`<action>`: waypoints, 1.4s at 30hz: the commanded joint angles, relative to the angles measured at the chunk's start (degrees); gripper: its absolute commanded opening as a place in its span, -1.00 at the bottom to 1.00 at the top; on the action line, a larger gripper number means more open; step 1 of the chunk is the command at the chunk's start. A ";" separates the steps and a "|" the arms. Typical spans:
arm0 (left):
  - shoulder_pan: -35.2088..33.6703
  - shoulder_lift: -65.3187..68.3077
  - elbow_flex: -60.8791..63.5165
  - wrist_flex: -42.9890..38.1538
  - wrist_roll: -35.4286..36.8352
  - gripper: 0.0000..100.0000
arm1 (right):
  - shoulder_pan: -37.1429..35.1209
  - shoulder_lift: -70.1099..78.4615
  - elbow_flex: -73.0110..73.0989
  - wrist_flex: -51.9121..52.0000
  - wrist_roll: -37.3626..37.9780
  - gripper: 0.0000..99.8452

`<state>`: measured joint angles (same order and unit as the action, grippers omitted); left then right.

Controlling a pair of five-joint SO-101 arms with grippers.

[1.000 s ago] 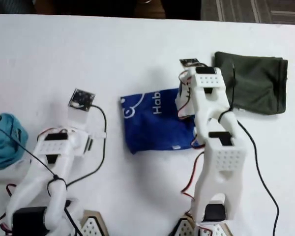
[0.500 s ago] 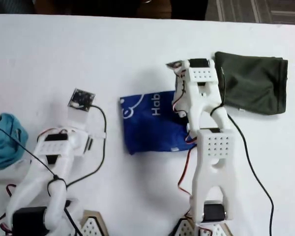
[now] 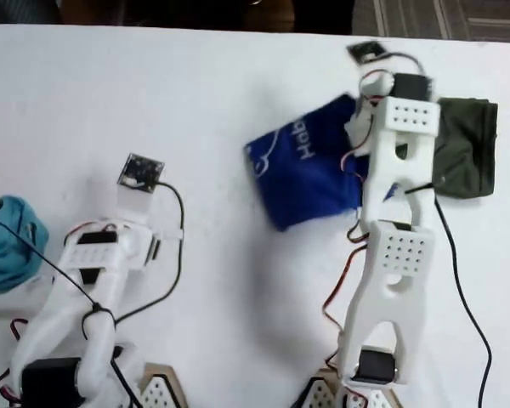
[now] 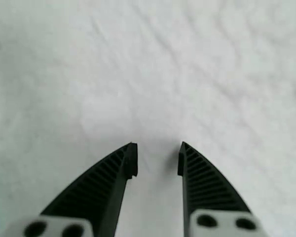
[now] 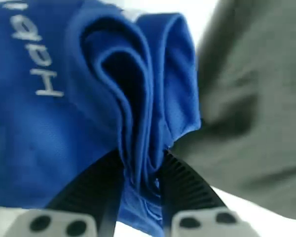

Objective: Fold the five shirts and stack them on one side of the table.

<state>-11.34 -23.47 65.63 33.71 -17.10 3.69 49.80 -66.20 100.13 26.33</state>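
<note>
Right gripper (image 5: 143,157) is clamped on a bunched fold of the blue shirt (image 5: 64,98). Its two black ribbed fingers (image 5: 101,180) press in from either side, so that several layers of cloth stand up in a ridge between them. That arm's wrist view gives the pinch itself: the fold curls over at its top, pale lettering runs across the flatter cloth to one side, and the dark green shirt (image 5: 251,108) lies right behind the fold. Whether the blue edge touches the green one or hangs just over it cannot be told.

The high view gives the layout. The right arm (image 3: 395,212) is stretched far across the table (image 3: 195,85), with its wrist over the place where the two shirts meet. The blue shirt (image 3: 306,170) lies tilted, one corner toward the table's middle and its other end under the arm. The green shirt (image 3: 467,153), folded into a flat block, sits at the far right of the table, partly covered by the arm.

The left gripper (image 4: 155,158) hangs over bare white tabletop with its fingers a little apart and nothing between them. From above, the left arm (image 3: 93,263) is drawn back toward its base at the near left. A crumpled teal shirt (image 3: 8,242) lies just beside it at the table's left edge, well apart from the other two shirts.
</note>
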 commanded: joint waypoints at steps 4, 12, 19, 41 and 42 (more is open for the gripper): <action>-0.44 -1.58 -0.04 -0.88 0.09 -0.69 | 1.10 -4.62 -9.58 0.66 1.14 -0.96; -0.44 -1.58 0.04 -0.88 0.09 -0.69 | 8.92 -4.62 -11.69 -6.02 5.98 -0.97; -0.44 -1.58 0.04 -0.88 0.09 -0.69 | 18.15 -4.53 -10.46 -14.02 13.80 -0.97; -0.44 -1.58 0.04 -0.88 0.09 -0.69 | 25.45 12.35 -11.16 -30.64 23.38 -0.65; -0.44 -1.58 0.04 -0.88 0.09 -0.69 | 25.80 12.00 -11.25 -30.81 21.54 -0.57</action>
<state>-11.34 -23.47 65.89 33.63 -17.10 28.13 63.25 -76.31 70.86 50.24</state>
